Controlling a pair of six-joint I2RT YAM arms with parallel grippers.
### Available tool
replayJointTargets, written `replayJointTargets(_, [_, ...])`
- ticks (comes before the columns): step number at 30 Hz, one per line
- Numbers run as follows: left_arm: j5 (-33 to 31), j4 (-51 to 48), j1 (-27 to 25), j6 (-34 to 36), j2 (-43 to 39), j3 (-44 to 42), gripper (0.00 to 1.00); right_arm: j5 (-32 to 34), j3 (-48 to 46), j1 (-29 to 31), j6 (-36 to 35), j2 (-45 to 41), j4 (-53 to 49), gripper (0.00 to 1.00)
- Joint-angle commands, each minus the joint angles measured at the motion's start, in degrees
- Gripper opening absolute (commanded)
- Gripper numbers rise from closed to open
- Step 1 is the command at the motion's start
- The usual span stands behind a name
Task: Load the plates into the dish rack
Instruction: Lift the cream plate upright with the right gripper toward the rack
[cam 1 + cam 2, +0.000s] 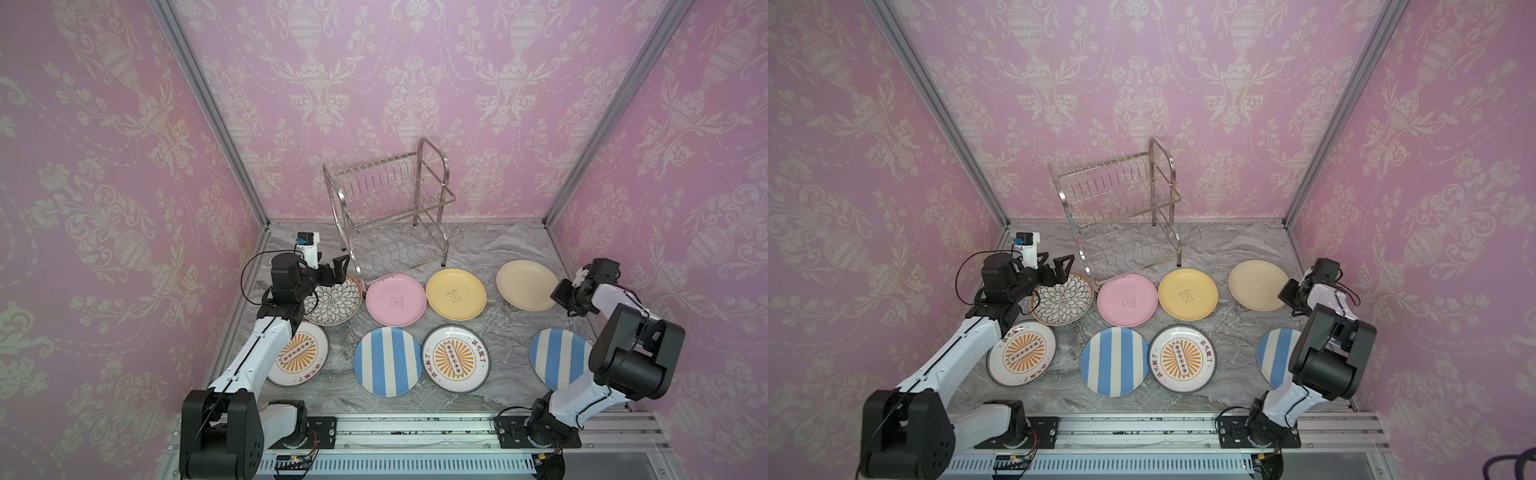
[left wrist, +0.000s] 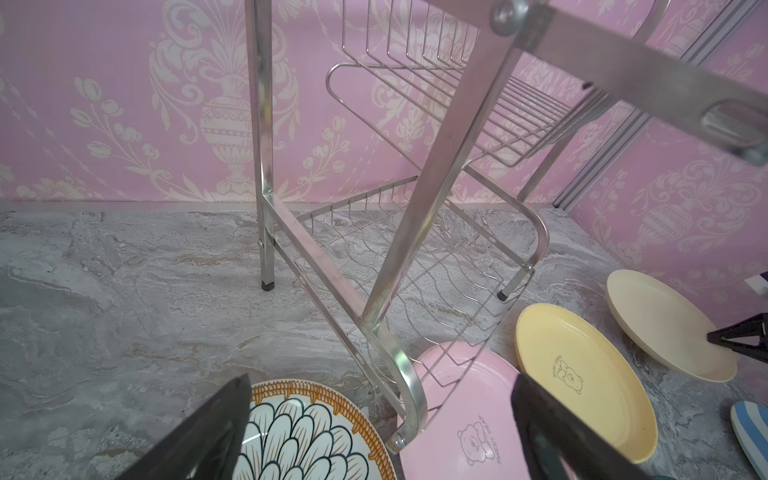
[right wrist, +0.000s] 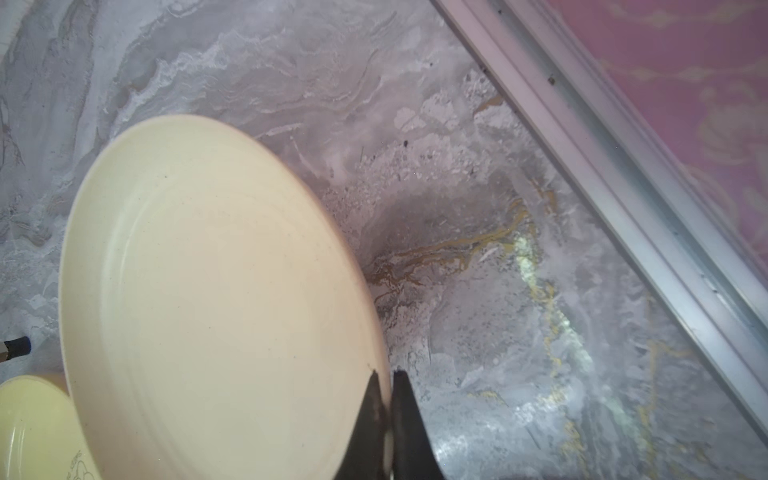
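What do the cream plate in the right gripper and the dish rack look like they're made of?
Cream plate: matte, faintly speckled surface with a soft sheen and no hard glare, and a thin rim. It looks like plastic or melamine rather than glazed ceramic, though that isn't certain. Dish rack: polished metal, probably stainless steel, going by its mirror-bright tubes, thin wire grids and dark caps on the feet.

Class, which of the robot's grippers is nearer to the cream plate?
Right. The right gripper is shut on the rim of the cream plate; the left gripper hangs open over the petal-patterned plate, beside the dish rack.
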Motion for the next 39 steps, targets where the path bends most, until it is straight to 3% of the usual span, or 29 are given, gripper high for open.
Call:
replayJointTargets(1, [2.02, -1.56, -0.49, -0.96, 0.22, 2.27, 0.99, 6.22, 2.91, 1.46, -0.20, -4.89, -3.62, 0.00])
replayJointTargets(8, [2.57, -1.03, -1.03, -1.13, -0.66, 1.97, 0.99, 18.67, 9.39, 12.39, -1.92, -17.37, -9.92, 0.00])
replayJointTargets(13, [3.68, -0.27, -1.97, -0.54, -1.26, 1.63, 0.99, 28.03, 13.52, 24.72, -2.98, -24.28, -12.49, 0.00])
replayJointTargets(17, [3.99, 0.10, -2.34, -0.84, -1.36, 1.74, 0.99, 40.10, 16.96, 36.06, -5.97, -26.54, -10.09, 0.00])
replayJointTargets(22, [4.21, 0.19, -2.79, -1.14, -1.40, 1.54, 0.99, 52.24, 25.76, 47.80, -11.57, -23.69, -5.04, 0.00])
replayJointTargets(26, [3.26, 0.41, -3.10, -0.94, -2.35, 1.05, 0.99, 59.83, 30.28, 55.38, -20.17, -19.56, 5.17, 0.00])
replayJointTargets(34, [3.30, 0.93, -3.40, -3.37, -3.03, 1.05, 0.99, 65.86, 39.21, 64.20, -39.26, -8.68, 25.75, 0.00])
replayJointTargets(39, [6.10, 4.11, -3.84, -5.07, -2.86, -0.15, 0.99, 66.17, 43.21, 66.51, -44.93, -2.41, 35.05, 0.00])
